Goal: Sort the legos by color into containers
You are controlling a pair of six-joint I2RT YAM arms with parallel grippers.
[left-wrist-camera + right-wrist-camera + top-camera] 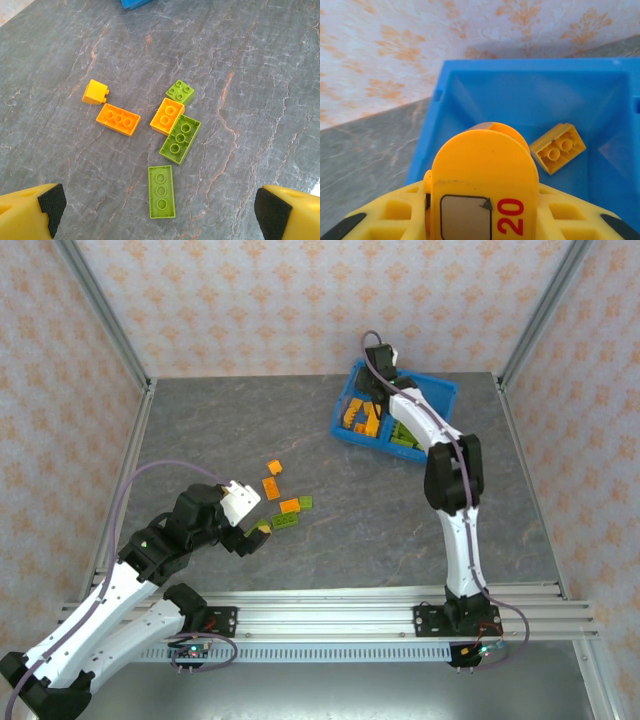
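Dark grey worktop [300,440], veined like stone with thin pale and rusty streaks. Walls [320,300] papered cream with a repeating peach floral motif stand behind the worktop and on both its sides. Slanted aluminium posts [105,310] rise from its far corners, and a ribbed aluminium rail [330,615] runs along its near edge. The light is soft and even.

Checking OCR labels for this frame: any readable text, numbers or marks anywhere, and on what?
"20", in red: on the orange arched piece above the blue bin.
Grey patch left of the number: nothing legible.
Loose bricks: no text.
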